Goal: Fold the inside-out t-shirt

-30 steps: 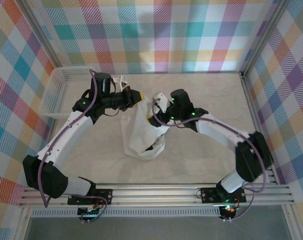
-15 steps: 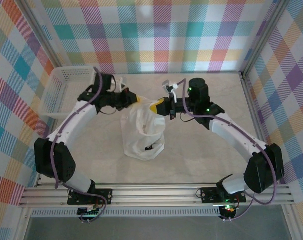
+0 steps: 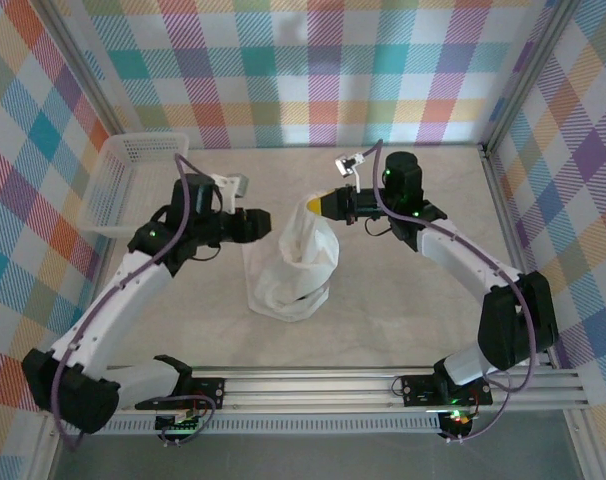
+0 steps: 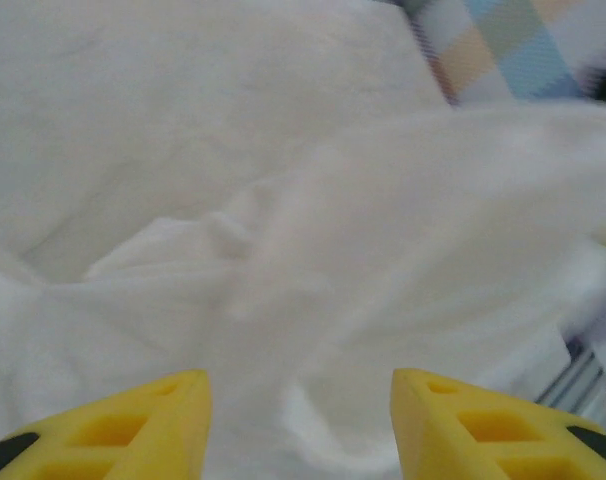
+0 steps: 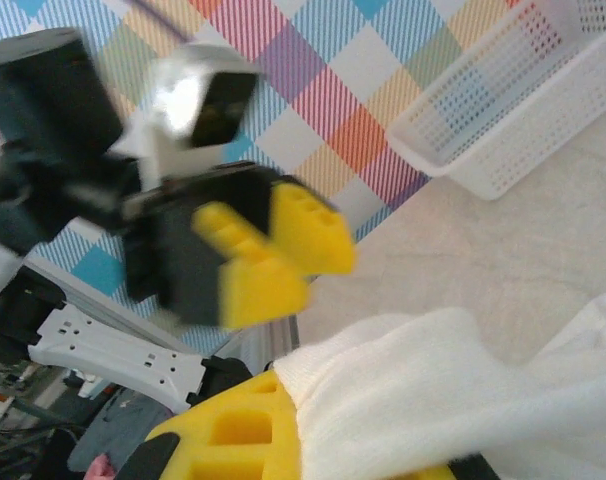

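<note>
1. Top view: t-shirt point(image 3: 295, 270) heaped mid desk point(image 3: 413, 300), far end lifted clear of it.
2. L wrist view: left claw point(image 4: 298, 382) stands apart, cloth just ahead, nothing gripped.
3. R wrist view: right claw point(image 5: 333, 445) clamped on t-shirt edge; left claw opposite.
4. Far left, top view: basket point(image 3: 133, 142), well apart from t-shirt.

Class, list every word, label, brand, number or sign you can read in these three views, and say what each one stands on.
No text can be read in any of the views.
On the t-shirt: a faint dark spot low in its folds, too small to read as print or letters.
On the mesh basket: no lettering to be seen.
On the checked walls: coloured pattern, no writing.
</note>
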